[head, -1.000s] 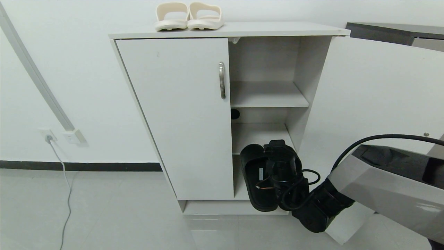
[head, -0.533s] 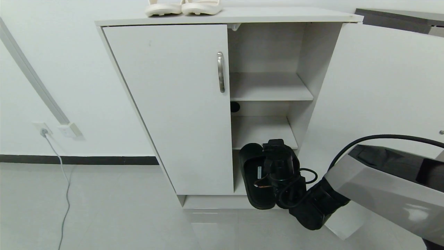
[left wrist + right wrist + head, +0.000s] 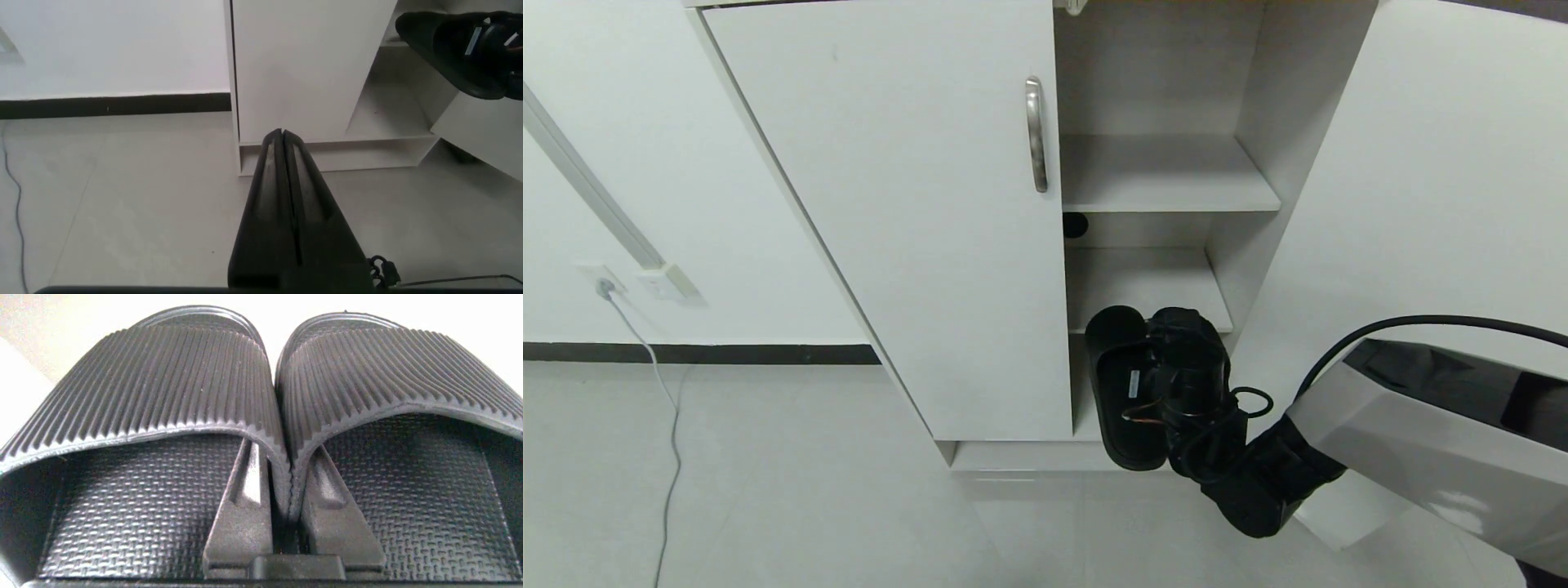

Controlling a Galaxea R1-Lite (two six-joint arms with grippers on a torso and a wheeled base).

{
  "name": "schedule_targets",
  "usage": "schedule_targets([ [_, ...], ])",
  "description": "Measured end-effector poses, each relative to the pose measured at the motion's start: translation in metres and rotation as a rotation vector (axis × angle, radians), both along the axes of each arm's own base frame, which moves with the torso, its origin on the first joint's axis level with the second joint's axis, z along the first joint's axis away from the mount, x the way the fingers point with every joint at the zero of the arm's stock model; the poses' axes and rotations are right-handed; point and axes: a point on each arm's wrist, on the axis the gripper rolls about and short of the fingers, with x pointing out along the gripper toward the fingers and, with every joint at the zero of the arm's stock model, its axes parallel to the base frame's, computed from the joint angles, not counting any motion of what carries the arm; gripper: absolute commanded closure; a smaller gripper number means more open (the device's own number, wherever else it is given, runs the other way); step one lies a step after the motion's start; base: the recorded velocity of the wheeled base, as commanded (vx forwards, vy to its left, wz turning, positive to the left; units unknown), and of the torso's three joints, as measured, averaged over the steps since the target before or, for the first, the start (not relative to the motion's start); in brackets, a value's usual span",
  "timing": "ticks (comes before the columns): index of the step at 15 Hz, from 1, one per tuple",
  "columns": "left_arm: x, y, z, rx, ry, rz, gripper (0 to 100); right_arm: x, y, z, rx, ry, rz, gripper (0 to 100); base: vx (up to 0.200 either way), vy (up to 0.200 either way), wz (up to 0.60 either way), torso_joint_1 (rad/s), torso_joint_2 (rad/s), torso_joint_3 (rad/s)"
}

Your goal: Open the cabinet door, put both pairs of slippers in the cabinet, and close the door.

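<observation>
Low in the picture, the right jaws pinch the black slippers (image 3: 1119, 392), which could slip out or bump the cabinet (image 3: 890, 204) edge.

Left door (image 3: 890, 204) shut across left half, right door (image 3: 1421, 163) swung wide, top shelf (image 3: 1168, 175) and middle shelf (image 3: 1143, 282) reachable from front, bottom bay mouth blocked by slippers (image 3: 1119, 392) pinched in right gripper (image 3: 1188, 376).
</observation>
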Motion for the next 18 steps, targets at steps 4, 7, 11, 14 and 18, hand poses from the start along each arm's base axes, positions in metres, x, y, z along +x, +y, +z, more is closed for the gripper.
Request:
schedule_targets([
  [4,0.0,0.0,0.0,0.0,0.0,0.0,100,0.0,-0.002,-0.003,-0.006,0.0,-0.005,100,0.0,0.0,0.0,0.0,0.0,0.0],
  [7,0.0,0.0,0.0,0.0,0.0,0.0,100,0.002,-0.004,-0.003,-0.008,0.002,-0.01,100,0.133,0.0,0.0,0.003,0.0,0.002],
  [11,0.0,0.0,0.0,0.0,0.0,0.0,100,0.004,-0.005,-0.004,-0.011,0.005,-0.013,100,0.2,0.0,0.0,0.004,0.0,0.005],
  [14,0.0,0.0,0.0,0.0,0.0,0.001,100,0.008,-0.009,-0.002,-0.016,-0.002,-0.019,100,0.2,0.0,0.0,0.006,0.0,0.002],
  [18,0.0,0.0,0.0,0.0,0.0,0.0,100,0.019,-0.014,0.001,-0.019,0.001,-0.022,100,0.0,0.0,0.0,0.0,0.0,0.0],
])
